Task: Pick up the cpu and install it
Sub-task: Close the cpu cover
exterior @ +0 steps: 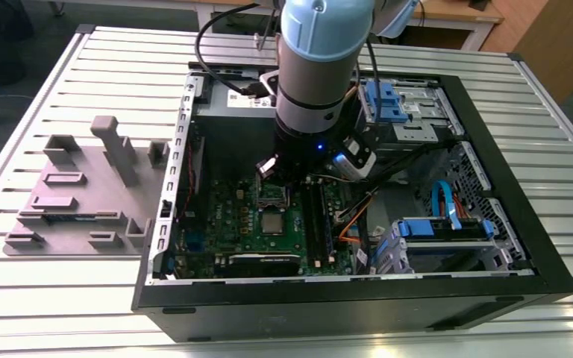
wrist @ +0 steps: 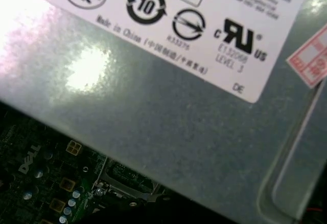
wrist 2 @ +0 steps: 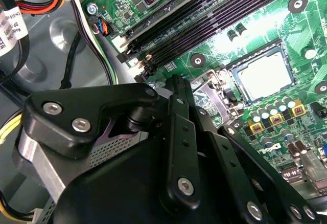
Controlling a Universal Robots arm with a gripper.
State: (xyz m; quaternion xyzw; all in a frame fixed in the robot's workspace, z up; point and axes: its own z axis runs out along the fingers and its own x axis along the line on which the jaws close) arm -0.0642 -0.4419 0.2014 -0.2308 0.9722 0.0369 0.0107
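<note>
1. Computer case (exterior: 486, 265): black tower lying on its side with the side panel off, on a slatted metal table (exterior: 57, 313). The green board (exterior: 232, 224) lies flat on the case floor.
2. Cpu chip (wrist 2: 265, 74): pale silvery square, lying flat in the socket near the middle of the green board. It looks level inside the socket's border, with nothing resting on top of it.
3. Metal frame (wrist 2: 210, 88): hinged socket cover, just beside the cpu chip on the green board. It appears swung up and open, not folded over the chip.
4. Claw (exterior: 284, 180): hangs from the arm above the green board, over the frame side of the socket. It is near the cpu chip but apart from it. It is clenched shut, and nothing is seen carried in it.
5. Memory slots (wrist 2: 204, 24): long black rails on the green board, running alongside the socket.
6. Grey box (wrist: 153, 116): metal housing with a white label, at the edge of the green board.
7. Parts tray (exterior: 77, 198): grey holder block on the table, outside the case and well apart from the green board, on the exterior view's left.
8. Progress, as judged: the pick-up and the placing of the cpu chip in the socket look done. The frame is not yet closed over it, so the install reads as nearly complete, not finished.
</note>
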